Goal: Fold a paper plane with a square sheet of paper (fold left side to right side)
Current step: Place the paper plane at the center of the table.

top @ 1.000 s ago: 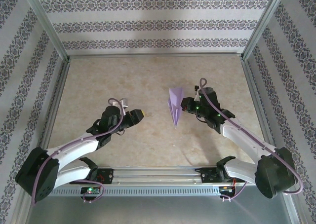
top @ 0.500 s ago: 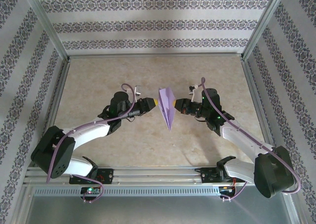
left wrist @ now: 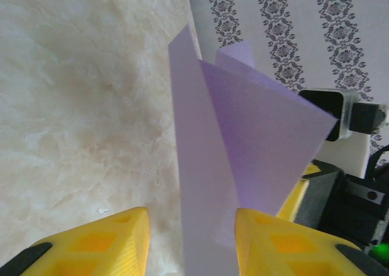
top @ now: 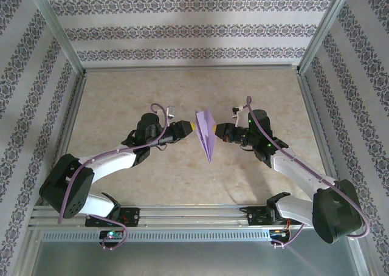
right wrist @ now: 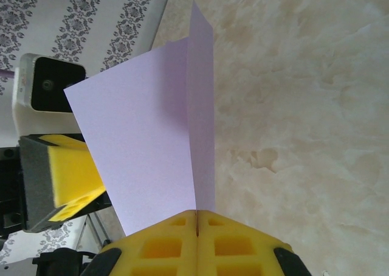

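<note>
Lavender paper plane (top: pixel 206 136) sits in the middle of the top view, between my two arms. Its sharp tip points toward the bottom of the frame. My right gripper (top: pixel 218 131) is on the plane's right side, and its jaws are pressed tight on the wide end. In the right wrist view I see the two yellow pads (right wrist: pixel 164 242) squeezed together at the bottom of the frame, and the plane sticks up out of the thin line between them. My left gripper (top: pixel 190 127) is just beside the plane on the left. In the left wrist view its yellow fingers (left wrist: pixel 97 242) stand apart, and the plane goes down between them, close to the right-hand one. I cannot tell if that finger touches it. The tan table (top: pixel 121 100) lies under it all
</note>
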